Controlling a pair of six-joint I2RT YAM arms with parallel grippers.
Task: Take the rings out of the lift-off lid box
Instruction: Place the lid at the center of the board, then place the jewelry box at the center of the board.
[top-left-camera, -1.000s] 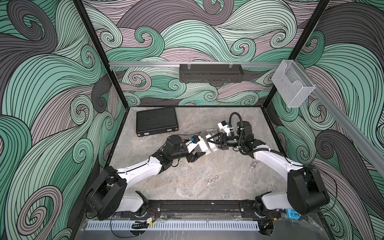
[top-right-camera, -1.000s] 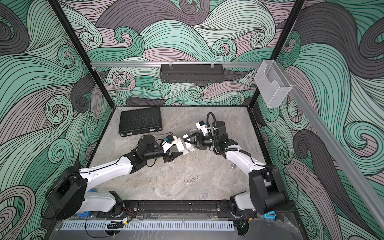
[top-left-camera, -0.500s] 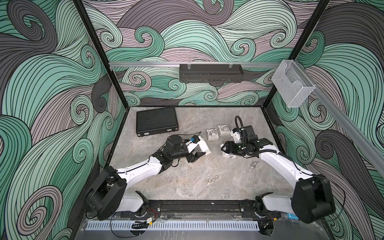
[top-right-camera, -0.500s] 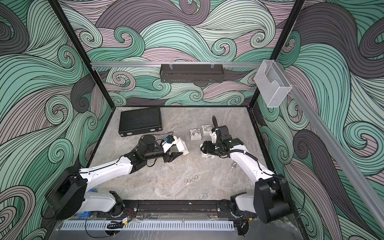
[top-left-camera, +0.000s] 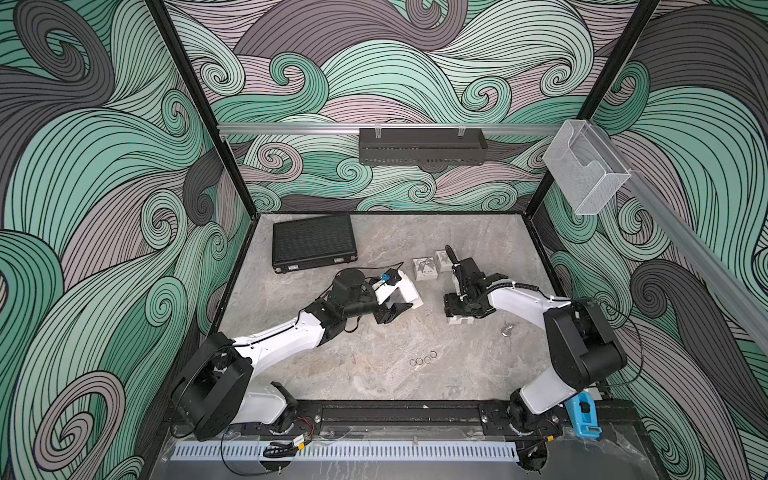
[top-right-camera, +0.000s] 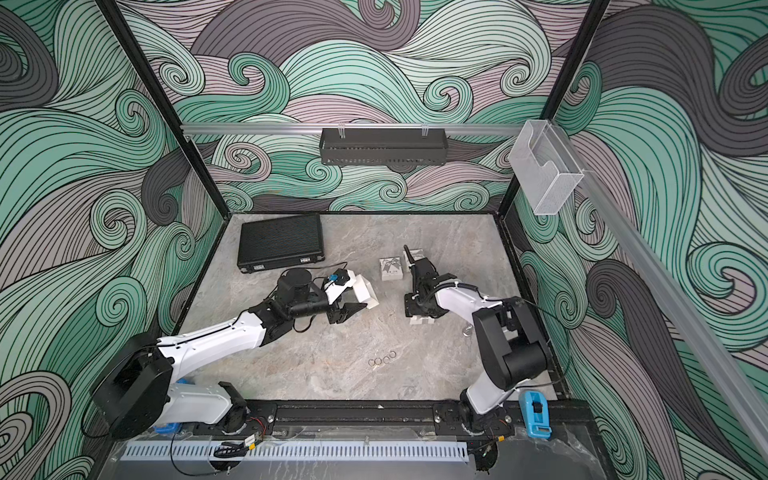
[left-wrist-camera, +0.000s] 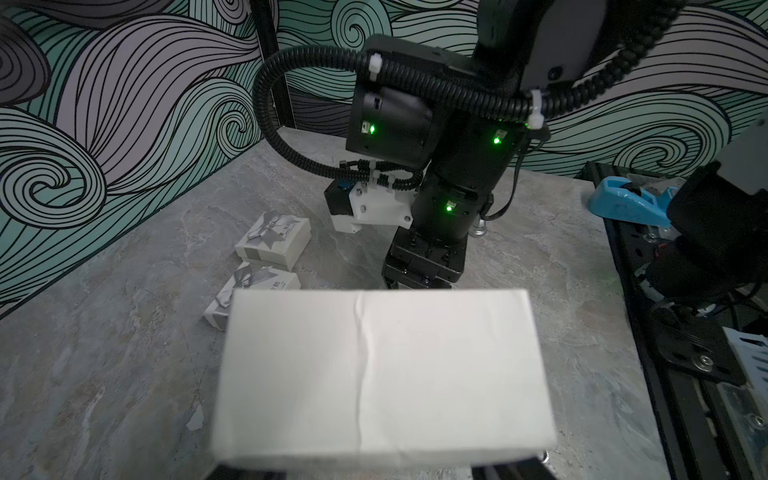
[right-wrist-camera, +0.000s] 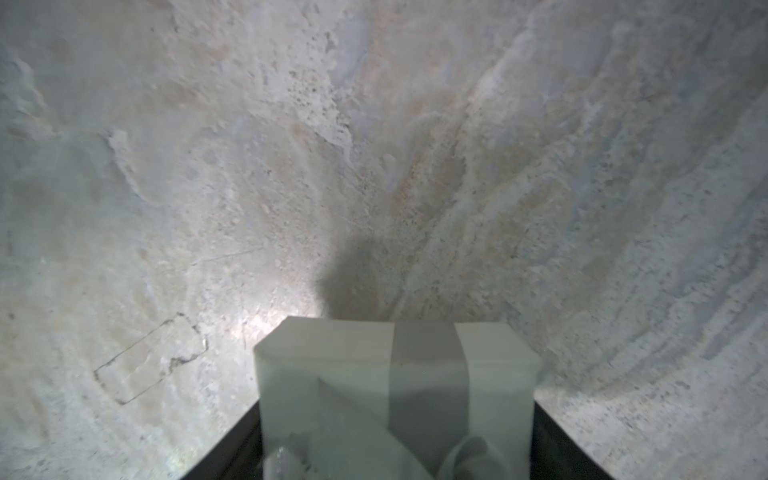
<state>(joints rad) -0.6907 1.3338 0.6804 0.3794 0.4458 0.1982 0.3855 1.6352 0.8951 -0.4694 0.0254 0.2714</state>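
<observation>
Top views, both: left gripper (top-left-camera: 400, 300) is noted at frame centre, closed on a plain white box (top-left-camera: 409, 289) that is held at a slant. The box interior is not shown in any view; in the left wrist view only a blank white face is presented. Right gripper (top-left-camera: 457, 311) is found right of centre, pointed down at the table (top-left-camera: 374, 395), apart from the left one.

Right wrist view: a ribboned lid (right-wrist-camera: 395, 374), white with a grey band, is pinched between the two black jaws, both flanks touched. Whether the lid rests on the table cannot be told.

Rings (top-left-camera: 419, 360) are laid in a short row on the table at lower centre of frame, below and between the two grippers and well apart from both.

Ribboned gift boxes (top-left-camera: 424, 268), two, are set side by side just above centre. A black case (top-left-camera: 313, 247) is laid at the table's upper left.
</observation>
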